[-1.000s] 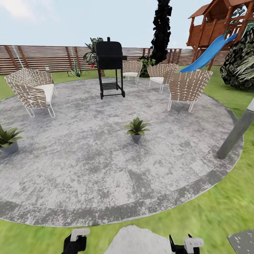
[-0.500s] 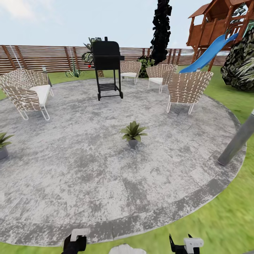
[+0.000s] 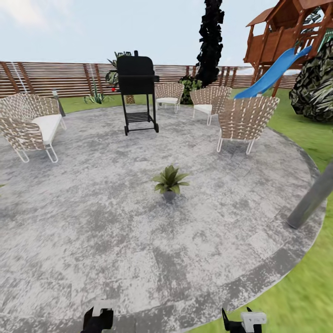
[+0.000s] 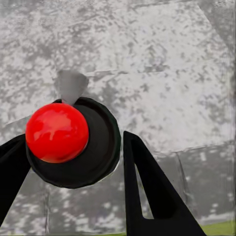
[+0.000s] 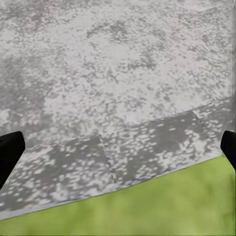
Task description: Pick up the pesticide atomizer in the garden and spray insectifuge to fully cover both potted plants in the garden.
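Facing small green speckled rosette plant in grey pot (image 3: 169,183) mid grey round paved patio (image 3: 92,222). Left tool (image 4: 73,140) closed around dark round pesticide atomizer with red ball top (image 4: 56,132); right tool (image 5: 120,142) wide, empty. Probably light, rigid, slick: grip body, nozzle clear.

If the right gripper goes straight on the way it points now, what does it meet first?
Most likely the patio paving, near its edge by the grass. Nothing else shows between the open right gripper and the ground, though depth is unclear.

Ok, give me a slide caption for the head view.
Round paved patio with one potted plant, a black grill and wicker chairs.
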Robot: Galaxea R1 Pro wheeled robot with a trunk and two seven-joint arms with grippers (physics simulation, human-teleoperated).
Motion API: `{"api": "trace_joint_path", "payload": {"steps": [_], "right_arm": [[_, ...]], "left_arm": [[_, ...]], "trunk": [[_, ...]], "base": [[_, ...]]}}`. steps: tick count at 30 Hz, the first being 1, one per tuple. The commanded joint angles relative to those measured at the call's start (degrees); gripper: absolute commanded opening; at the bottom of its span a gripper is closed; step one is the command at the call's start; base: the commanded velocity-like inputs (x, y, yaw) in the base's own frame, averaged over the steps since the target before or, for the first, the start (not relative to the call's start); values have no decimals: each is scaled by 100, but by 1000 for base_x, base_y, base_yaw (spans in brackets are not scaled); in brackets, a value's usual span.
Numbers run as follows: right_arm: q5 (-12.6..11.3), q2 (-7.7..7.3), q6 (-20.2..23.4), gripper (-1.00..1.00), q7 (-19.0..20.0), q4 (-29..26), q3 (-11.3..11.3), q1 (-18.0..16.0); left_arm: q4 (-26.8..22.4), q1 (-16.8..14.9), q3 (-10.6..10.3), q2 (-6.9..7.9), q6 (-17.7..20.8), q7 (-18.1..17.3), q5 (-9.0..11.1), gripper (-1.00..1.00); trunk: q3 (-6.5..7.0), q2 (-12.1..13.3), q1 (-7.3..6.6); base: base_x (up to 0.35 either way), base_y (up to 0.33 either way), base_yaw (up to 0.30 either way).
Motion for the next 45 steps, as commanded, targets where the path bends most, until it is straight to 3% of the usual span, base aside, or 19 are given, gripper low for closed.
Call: {"api": "trace_joint_path", "payload": {"steps": [1,38,45], "right_arm": [[5,0,-17,100,1,5,1,-3],[-1,0,-25,100,1,3,1,-3],[-1,6,-25,100,1,-4,1,-4]], "left_arm": [[5,-3,-10,1,-20,5,18,-100],[5,-3,-10,1,-20,5,18,-100],[5,-3,-10,1,-20,5,19,-100]], "trunk": [[-4,-1,2],[-4,-1,2],[-4,-1,2]], "base": [[299,-142,0],[316,-105,0],[325,-77,167]]}}
